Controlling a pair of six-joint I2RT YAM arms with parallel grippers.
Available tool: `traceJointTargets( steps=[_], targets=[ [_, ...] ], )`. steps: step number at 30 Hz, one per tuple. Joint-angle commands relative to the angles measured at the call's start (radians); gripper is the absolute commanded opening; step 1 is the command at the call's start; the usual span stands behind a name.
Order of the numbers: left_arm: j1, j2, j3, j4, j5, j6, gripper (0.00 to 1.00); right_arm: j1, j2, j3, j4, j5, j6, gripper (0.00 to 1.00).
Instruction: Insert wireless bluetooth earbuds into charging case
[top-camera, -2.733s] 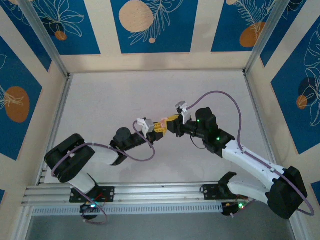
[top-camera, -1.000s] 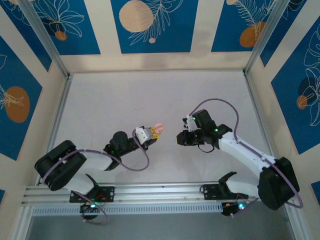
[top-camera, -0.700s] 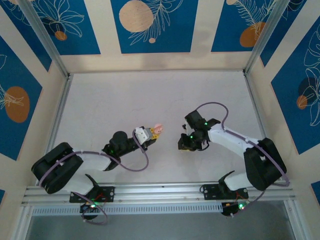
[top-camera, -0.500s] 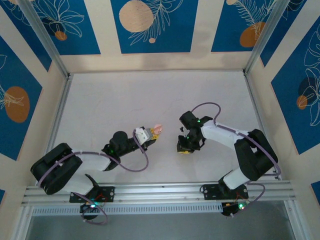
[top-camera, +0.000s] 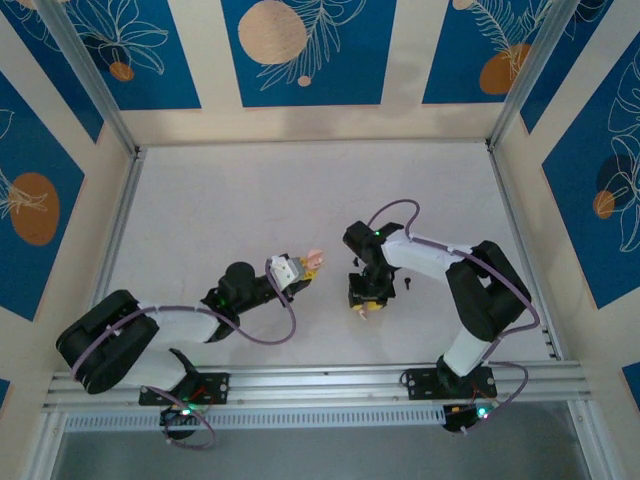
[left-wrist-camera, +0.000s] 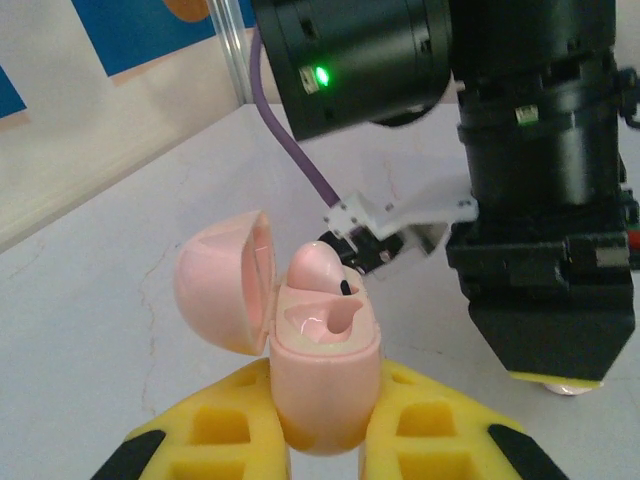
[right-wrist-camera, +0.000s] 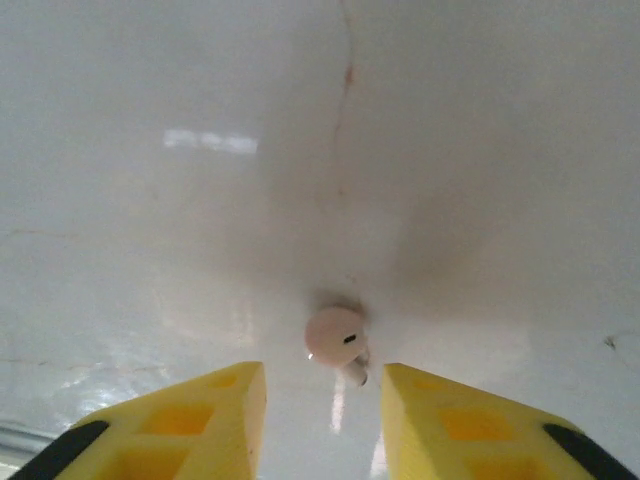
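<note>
My left gripper (left-wrist-camera: 322, 425) is shut on a pink charging case (left-wrist-camera: 325, 395), held upright with its lid (left-wrist-camera: 222, 282) swung open to the left. One pink earbud (left-wrist-camera: 318, 272) sits in the case; the slot (left-wrist-camera: 338, 318) beside it is empty. From above, the left gripper (top-camera: 300, 268) and case (top-camera: 314, 259) are at table centre. My right gripper (top-camera: 366, 303) points straight down just to their right. A second pink earbud (right-wrist-camera: 336, 336) with a short white stem lies on the table between the open yellow fingers of the right gripper (right-wrist-camera: 322, 392), touching neither.
The right arm's black wrist (left-wrist-camera: 540, 200) stands close in front of the case. A purple cable (top-camera: 395, 208) loops over that arm. An aluminium rail (top-camera: 320, 385) runs along the near edge, and low walls (top-camera: 310, 125) enclose the white table.
The right arm has swung in toward the near edge and come down to the table. Its jaws have widened around the lying earbud. The left gripper and case have moved slightly down and sideways.
</note>
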Motion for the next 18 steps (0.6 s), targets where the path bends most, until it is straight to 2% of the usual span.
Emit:
traceJointTargets(
  steps=[1, 7, 18],
  targets=[
    [0.01, -0.037, 0.006, -0.021, -0.009, 0.028, 0.14, -0.021, -0.037, 0.08, -0.144, -0.026, 0.018, 0.38],
    [0.01, -0.07, 0.005, -0.061, -0.018, 0.036, 0.14, 0.005, 0.035, 0.178, -0.28, 0.023, -0.083, 0.38],
    [0.01, -0.115, 0.001, -0.117, -0.035, 0.039, 0.14, 0.018, 0.201, 0.222, -0.275, -0.01, -0.213, 0.38]
  ],
)
